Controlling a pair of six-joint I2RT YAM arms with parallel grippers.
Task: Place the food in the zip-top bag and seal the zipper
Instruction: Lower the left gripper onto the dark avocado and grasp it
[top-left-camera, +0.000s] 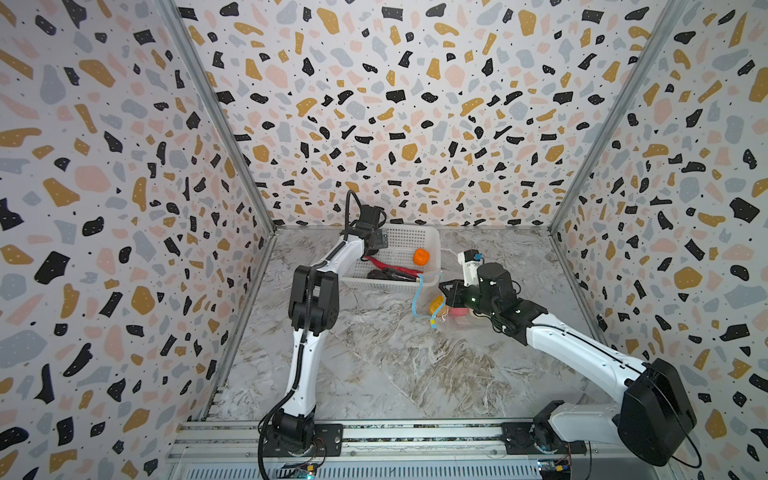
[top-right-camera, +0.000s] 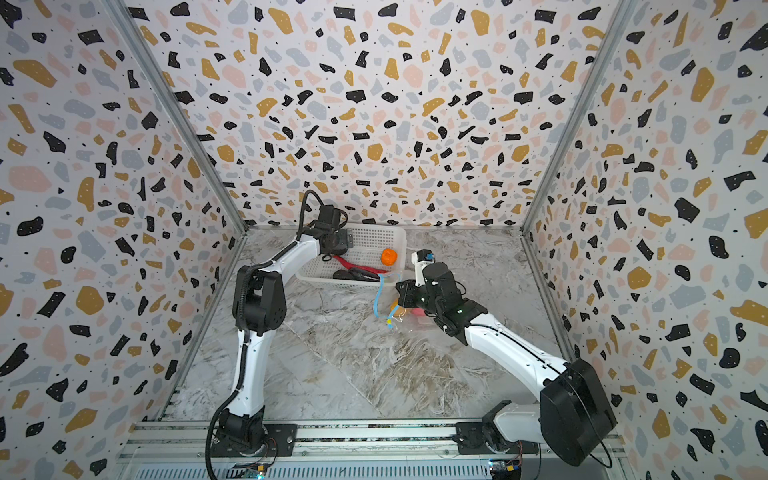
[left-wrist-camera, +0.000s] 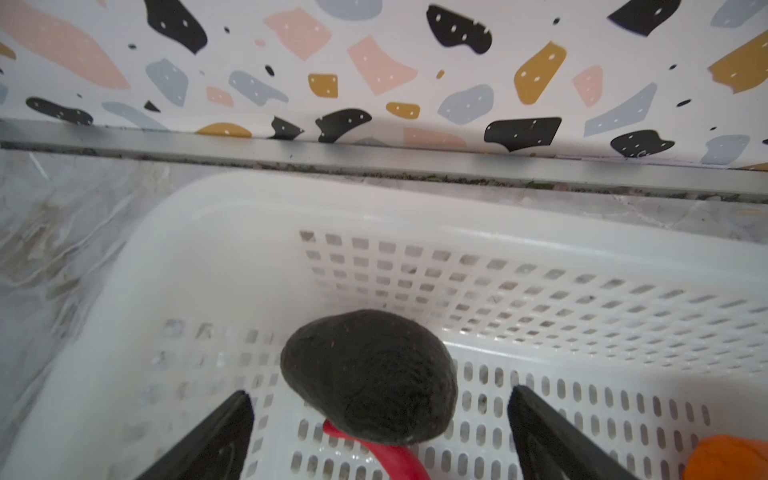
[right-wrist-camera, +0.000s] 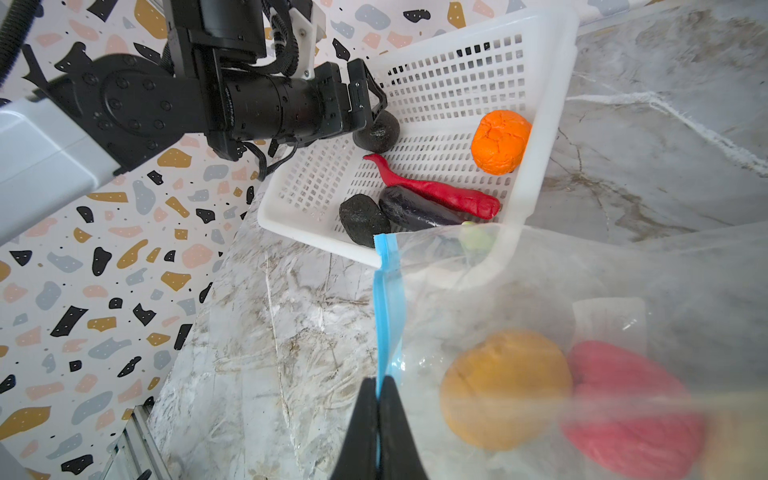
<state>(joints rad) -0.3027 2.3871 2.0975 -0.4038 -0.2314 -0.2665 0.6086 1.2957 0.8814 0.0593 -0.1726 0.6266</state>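
Right fingers (right-wrist-camera: 365, 424) pinch the blue zipper (right-wrist-camera: 386, 316) of the zip-top bag (right-wrist-camera: 540, 291). The bag lies on the worktop (right-wrist-camera: 291, 332) against the white basket (right-wrist-camera: 291, 224) and holds a potato (right-wrist-camera: 505, 388) and a pink-red ball (right-wrist-camera: 631, 407). Left fingers (left-wrist-camera: 224, 436), spread wide, flank a black oval (left-wrist-camera: 370, 374) in the basket.

Clear bag (right-wrist-camera: 665, 266) holds potato (right-wrist-camera: 505, 388), blue zipper (right-wrist-camera: 388, 299) pinched

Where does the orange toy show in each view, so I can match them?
In a top view: orange toy against the white basket's right wall.
In a top view: toy, same spot.
Left wrist: toy cut off at the picture's edge, past the black oval.
Right wrist: toy against the basket wall, beside the red chili.
Shared landmark: the red chili, in all four.
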